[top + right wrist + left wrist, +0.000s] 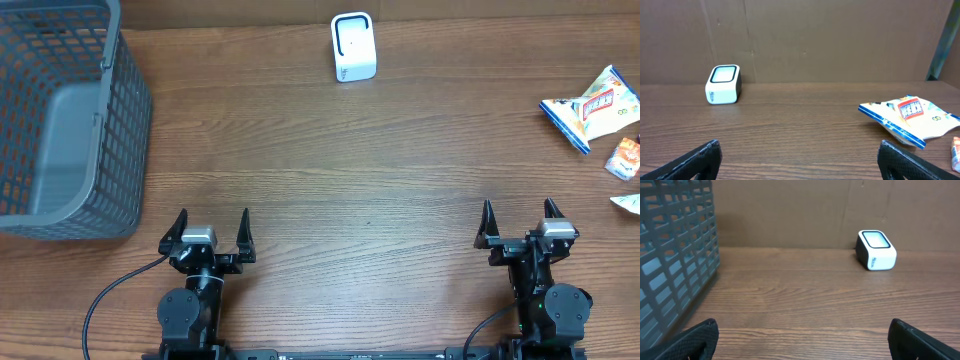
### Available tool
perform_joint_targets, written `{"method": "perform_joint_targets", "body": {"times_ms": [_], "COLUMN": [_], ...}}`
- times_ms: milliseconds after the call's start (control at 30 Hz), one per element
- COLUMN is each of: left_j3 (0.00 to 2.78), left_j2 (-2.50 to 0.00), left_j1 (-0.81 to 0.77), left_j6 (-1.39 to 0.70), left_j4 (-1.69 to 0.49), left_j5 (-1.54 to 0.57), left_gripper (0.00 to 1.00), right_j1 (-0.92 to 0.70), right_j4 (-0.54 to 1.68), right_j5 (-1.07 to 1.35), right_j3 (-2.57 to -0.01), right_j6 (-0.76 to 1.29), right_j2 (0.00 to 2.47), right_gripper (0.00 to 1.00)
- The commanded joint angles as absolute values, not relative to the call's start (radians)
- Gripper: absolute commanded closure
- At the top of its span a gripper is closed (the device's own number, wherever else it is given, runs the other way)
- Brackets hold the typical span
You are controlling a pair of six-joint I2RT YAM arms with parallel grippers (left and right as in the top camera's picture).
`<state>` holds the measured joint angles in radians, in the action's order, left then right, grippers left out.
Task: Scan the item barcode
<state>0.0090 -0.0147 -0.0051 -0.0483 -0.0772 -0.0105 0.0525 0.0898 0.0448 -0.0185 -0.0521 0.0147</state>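
Left gripper and right gripper wide open and empty at the near edge; scanner far centre, snack bag right, basket left

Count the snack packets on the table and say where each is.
3, all at the far right: a blue-and-white bag farthest back, an orange packet in front of it, and a pale packet nearest, cut by the frame. More may lie beyond.
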Motion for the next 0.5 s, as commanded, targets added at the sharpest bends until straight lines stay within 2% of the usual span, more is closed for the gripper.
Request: {"method": "perform_joint_targets", "body": {"times_ms": [0,467], "left_j3": [0.004,0.004], "left_j2": [-0.003,-0.003], "left_j1": [0.01,0.033], "left_j6": [-0.061,-0.087], "left_j4": [-0.079,-0.075], "left_j5": [0.042,0.096], "left_gripper": [0.0,0.0], "right_j1": [0.059,0.059], "right_j4": [0.083,0.083], "right_j5": [0.039,0.039], "right_j3": [-0.008,-0.008], "right_j6": [-0.054,-0.054], "right_j2": [0.003,0.003], "right_gripper": [0.0,0.0]}}
